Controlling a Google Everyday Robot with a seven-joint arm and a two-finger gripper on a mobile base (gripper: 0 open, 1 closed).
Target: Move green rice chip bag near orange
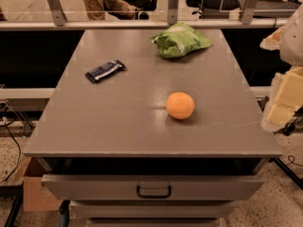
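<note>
The green rice chip bag (181, 40) is a crinkled light-green bag lying at the far right of the grey cabinet top (118, 126). The orange (180, 105) sits on the same top, nearer the front and right of centre, well apart from the bag. My gripper (282, 103) shows as pale yellowish blocks at the right edge of the view, off the cabinet's right side, level with the orange. It touches nothing.
A small dark blue bar wrapper (105, 71) lies at the far left of the top. The top drawer (154, 186) below the front edge stands slightly open. A railing (142, 24) runs behind the cabinet. A cardboard box (33, 193) stands on the floor at lower left.
</note>
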